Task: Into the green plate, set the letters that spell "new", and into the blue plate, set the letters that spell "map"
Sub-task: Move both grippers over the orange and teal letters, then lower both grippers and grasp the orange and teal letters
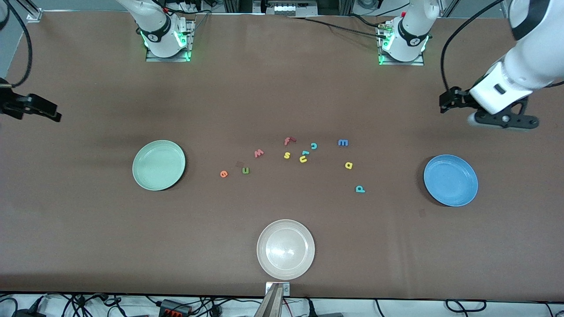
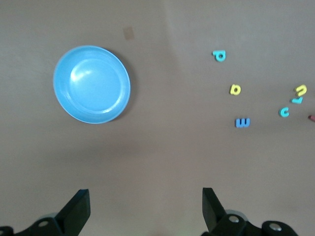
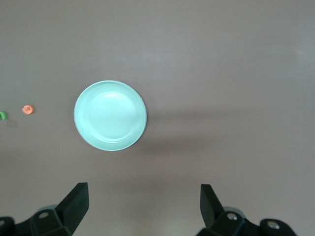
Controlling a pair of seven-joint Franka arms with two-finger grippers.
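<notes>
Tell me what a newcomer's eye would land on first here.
A scatter of tiny colored foam letters lies mid-table, ringed by three plates: the green plate toward the right arm's end, the blue plate toward the left arm's end, and a whitish plate nearest the front camera.

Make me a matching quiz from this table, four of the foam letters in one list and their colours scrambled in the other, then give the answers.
Letters:
1. letter e
2. letter m
3. letter p
4. letter a

Colours:
A. teal
B. yellow
C. orange
D. blue

Pairs: 1-C, 2-D, 3-A, 4-B
</notes>
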